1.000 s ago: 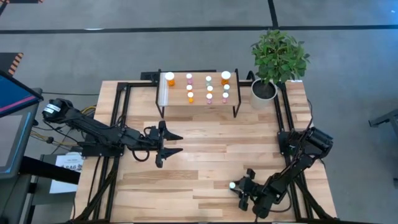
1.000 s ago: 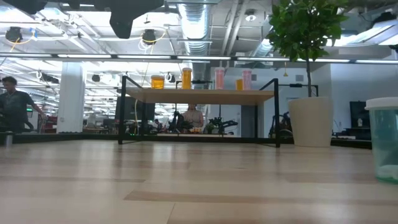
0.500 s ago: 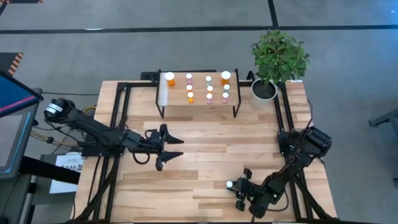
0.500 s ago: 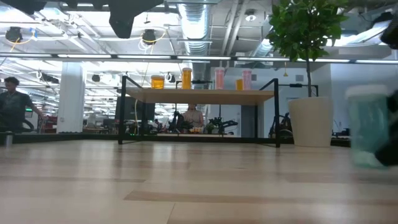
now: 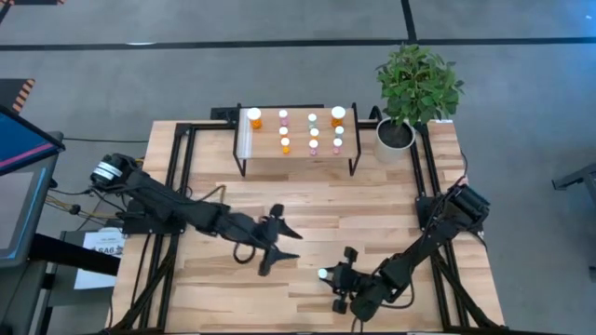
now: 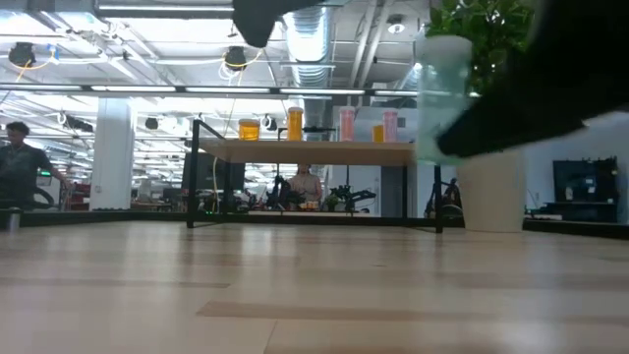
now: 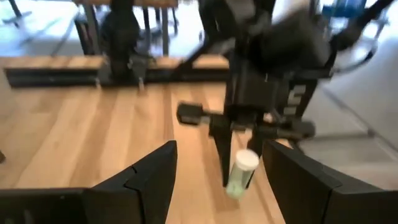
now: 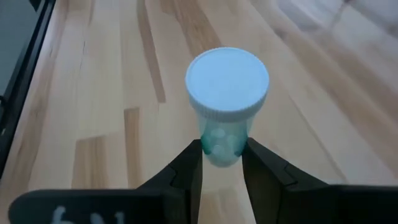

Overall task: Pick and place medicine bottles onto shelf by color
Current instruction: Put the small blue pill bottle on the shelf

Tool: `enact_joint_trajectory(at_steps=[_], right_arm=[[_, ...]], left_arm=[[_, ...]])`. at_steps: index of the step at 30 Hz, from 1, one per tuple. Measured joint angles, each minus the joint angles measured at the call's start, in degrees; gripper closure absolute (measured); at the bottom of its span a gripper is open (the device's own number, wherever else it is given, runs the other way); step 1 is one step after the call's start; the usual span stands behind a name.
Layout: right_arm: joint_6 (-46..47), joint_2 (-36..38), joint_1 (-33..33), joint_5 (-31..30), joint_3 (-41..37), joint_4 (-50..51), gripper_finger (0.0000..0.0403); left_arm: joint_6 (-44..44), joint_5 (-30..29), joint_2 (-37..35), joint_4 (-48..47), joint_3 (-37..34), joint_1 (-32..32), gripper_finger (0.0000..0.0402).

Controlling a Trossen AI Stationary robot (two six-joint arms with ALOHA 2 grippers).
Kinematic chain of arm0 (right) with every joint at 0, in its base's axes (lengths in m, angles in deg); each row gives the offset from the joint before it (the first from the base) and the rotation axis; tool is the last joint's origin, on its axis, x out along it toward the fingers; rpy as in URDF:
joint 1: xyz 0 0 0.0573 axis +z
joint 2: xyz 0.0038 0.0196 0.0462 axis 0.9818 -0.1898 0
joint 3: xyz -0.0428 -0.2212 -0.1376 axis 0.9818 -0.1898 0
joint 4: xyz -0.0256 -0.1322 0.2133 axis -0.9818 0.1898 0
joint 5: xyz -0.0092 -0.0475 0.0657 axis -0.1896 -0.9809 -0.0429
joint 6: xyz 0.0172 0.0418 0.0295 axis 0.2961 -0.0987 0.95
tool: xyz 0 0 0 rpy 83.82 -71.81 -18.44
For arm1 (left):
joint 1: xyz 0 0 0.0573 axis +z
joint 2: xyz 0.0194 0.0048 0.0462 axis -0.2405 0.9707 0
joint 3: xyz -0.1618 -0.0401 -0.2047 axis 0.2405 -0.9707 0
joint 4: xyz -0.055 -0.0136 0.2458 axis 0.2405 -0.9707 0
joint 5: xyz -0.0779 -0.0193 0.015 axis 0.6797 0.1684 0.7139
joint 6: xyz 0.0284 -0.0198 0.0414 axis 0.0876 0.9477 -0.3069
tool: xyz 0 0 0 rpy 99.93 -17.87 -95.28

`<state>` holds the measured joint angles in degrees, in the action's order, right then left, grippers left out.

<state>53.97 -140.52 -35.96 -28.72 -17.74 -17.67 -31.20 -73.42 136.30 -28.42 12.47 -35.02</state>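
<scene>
Fingers of the right end effector (image 8: 221, 155) pinch the body of a pale green, white-capped medicine bottle (image 8: 225, 102) well below the cap, so the bottle rides upright and, in the low view, well clear of the boards; a grip that low on the body should keep the cap free for setting it down. In the high view this pair sits low and right of centre, the bottle (image 5: 323, 274) at the arm's tip. The left end effector (image 5: 277, 241) hangs just to the left of it with its fingers spread and nothing between them, pointed at the bottle as if ready to take it over. The shelf (image 5: 296, 153) stands near the top centre, already carrying orange, pink and green bottles in rows. A potted plant (image 5: 414, 88) sits right of it. The bench (image 5: 307, 205) is pale wooden planking; beyond it lies an open workshop with ceiling ducts
</scene>
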Motion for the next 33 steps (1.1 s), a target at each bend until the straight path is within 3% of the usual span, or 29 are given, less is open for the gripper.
enact_joint_trajectory(at_steps=[7, 20, 33], right_arm=[[-4.43, 0.04, -1.87, 0.36, 4.3, 2.5, 0.0284], [-7.21, 0.04, -3.46, 0.34, 8.51, 2.63, 0.0284], [-13.02, 0.04, -6.8, 2.07, 12.33, 2.47, 0.0284]], left_arm=[[-3.19, 1.29, 6.73, -7.35, 6.85, -1.9, 0.0178], [-2.84, 2.67, 7.65, -7.85, 7.46, -2.7, 0.0176], [-2.44, 1.47, 7.62, -6.93, 7.49, -2.99, 0.0118]])
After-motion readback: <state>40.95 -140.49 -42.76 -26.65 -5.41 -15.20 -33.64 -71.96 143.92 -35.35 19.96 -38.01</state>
